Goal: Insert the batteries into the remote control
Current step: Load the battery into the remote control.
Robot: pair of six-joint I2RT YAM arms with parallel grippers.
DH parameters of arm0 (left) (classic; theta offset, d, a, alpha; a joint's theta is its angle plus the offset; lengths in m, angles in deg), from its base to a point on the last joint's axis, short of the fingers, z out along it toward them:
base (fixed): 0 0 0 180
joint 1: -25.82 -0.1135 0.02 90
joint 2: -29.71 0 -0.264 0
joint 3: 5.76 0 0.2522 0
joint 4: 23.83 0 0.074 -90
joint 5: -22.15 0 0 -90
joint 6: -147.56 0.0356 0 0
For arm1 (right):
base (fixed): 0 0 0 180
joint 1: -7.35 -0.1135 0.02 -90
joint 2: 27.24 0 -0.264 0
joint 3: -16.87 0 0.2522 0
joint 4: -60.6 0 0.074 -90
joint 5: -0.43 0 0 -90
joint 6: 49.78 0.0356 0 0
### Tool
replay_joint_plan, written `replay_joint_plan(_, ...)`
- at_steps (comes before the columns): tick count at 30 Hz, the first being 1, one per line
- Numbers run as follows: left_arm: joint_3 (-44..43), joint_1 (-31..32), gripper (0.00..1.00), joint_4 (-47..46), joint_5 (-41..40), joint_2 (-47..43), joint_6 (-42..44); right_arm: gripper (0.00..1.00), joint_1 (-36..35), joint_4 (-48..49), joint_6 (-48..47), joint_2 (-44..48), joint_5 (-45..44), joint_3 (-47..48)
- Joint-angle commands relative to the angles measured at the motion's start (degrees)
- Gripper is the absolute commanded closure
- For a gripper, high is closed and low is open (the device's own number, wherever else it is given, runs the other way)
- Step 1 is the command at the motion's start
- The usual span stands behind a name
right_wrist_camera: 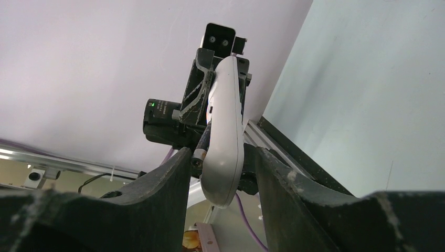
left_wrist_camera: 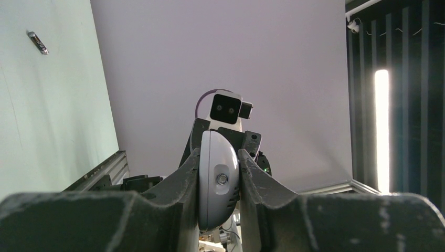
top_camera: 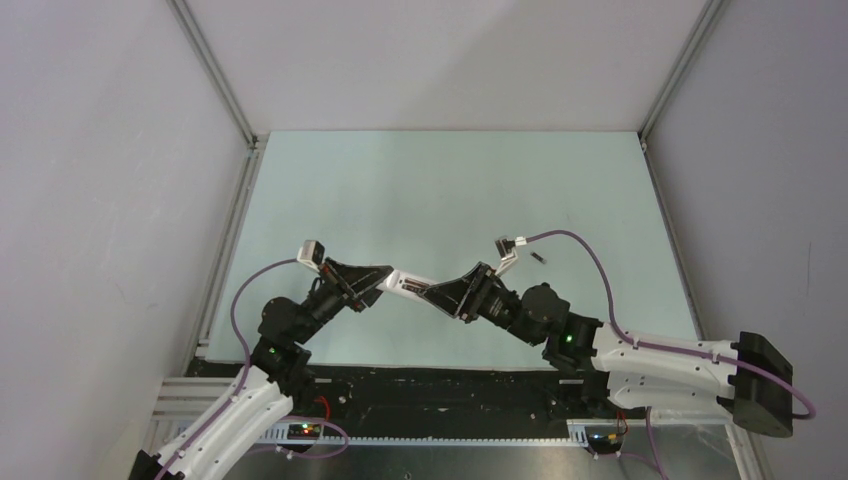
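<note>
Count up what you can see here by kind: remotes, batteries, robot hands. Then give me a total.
Remote: 1
Batteries: 2 in plain view
Hands: 2 (left hand, right hand)
Total: 5

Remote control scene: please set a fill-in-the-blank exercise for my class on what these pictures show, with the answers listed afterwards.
1. The jaws of the left gripper are ___ on the remote control.
2. In the top view, a battery lies loose on the ___.
3. That battery lies on the robot's ___ side.
Missing words: shut; table; right.
</note>
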Motion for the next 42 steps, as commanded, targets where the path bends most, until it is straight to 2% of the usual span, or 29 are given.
replay_joint_plan(1,-1.9,0.2,1.00,-2.7,0.2,-0.8,-0.4,0.48,0.2,1.8,0.3,-0.9,-0.1,0.0)
replay_joint_plan(16,-3.0,0.3,1.00,-2.6,0.8,-0.1,0.6,0.53,0.4,2.3,1.0,-2.1,0.0,0.0)
replay_joint_plan(42,-5.2,0.4,1.00,-2.7,2.3,0.0,4.8,0.73,0.6,0.1,4.3,-4.3,-1.5,0.1)
